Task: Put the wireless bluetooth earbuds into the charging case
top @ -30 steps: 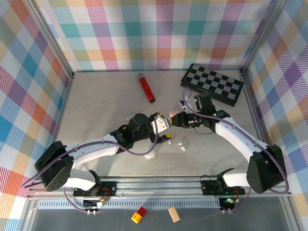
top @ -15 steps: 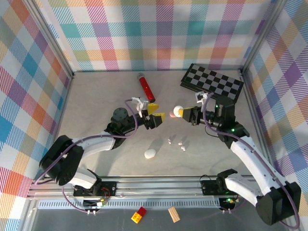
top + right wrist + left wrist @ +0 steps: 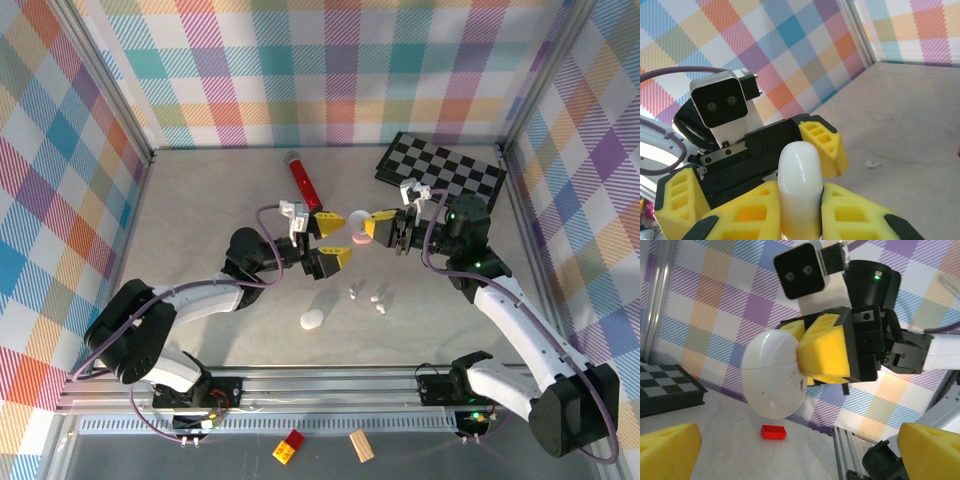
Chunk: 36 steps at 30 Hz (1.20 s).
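— Where are the earbuds (image 3: 376, 298)?
— Loose on the tabletop (image 3: 200, 220), near its middle; a white case (image 3: 774, 374) is held up off the surface, clenched in the right fingers (image 3: 822, 352).
— And the left fingers (image 3: 337, 257)?
— Spread wide, grasping nothing; they face that case without touching it.

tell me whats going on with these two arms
The right gripper is shut on a rounded white pill-shaped charging case and holds it up above the grey table. The left gripper faces the case with its jaws wide open, not touching it. A few tiny white earbuds lie loose on the table below, not yet in any case. A second small white case lies nearer the arm bases.
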Tool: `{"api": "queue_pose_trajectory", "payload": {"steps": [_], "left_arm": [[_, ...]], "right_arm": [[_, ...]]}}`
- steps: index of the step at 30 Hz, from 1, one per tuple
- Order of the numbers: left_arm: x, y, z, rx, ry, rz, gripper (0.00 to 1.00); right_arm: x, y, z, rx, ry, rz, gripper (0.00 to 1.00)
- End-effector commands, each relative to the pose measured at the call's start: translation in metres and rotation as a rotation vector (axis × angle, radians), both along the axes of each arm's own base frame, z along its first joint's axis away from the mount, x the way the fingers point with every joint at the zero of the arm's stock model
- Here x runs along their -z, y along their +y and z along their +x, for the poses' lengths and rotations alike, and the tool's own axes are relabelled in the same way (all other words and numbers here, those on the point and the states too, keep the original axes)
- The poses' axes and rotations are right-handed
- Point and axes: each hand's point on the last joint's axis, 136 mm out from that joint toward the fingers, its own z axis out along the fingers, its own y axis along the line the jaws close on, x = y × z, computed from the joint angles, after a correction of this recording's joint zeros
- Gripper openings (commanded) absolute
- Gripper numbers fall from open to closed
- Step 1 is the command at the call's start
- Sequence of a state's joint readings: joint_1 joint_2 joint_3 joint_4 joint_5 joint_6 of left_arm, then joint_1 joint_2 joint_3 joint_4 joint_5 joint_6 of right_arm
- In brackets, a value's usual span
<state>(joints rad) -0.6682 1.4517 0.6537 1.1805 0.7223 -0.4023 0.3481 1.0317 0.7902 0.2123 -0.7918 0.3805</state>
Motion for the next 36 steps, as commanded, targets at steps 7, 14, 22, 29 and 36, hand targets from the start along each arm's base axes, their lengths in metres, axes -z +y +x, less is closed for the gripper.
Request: {"api": "queue_pose_trajectory", "payload": {"steps": [7, 14, 22, 29, 36], "left_arm": [[-0.017, -0.006, -0.025, 0.105, -0.114, -0.018, 0.62], [-0.022, -0.008, -0.031, 0.128, -0.131, -0.02, 0.49], [-0.027, -0.011, -0.035, 0.156, -0.135, -0.02, 0.39], [-0.026, -0.012, -0.037, 0.162, -0.132, -0.017, 0.39], [-0.028, -0.011, -0.036, 0.157, -0.134, -0.022, 0.27]], "right_arm": [[-0.021, 0.012, -0.038, -0.217, -0.124, 0.024, 0.17], [-0.02, 0.014, -0.047, -0.251, -0.138, -0.002, 0.17], [-0.016, 0.014, -0.047, -0.249, -0.131, -0.01, 0.17], [-0.018, 0.014, -0.043, -0.221, -0.133, 0.002, 0.17], [-0.017, 0.014, -0.042, -0.222, -0.126, 0.007, 0.17]]}}
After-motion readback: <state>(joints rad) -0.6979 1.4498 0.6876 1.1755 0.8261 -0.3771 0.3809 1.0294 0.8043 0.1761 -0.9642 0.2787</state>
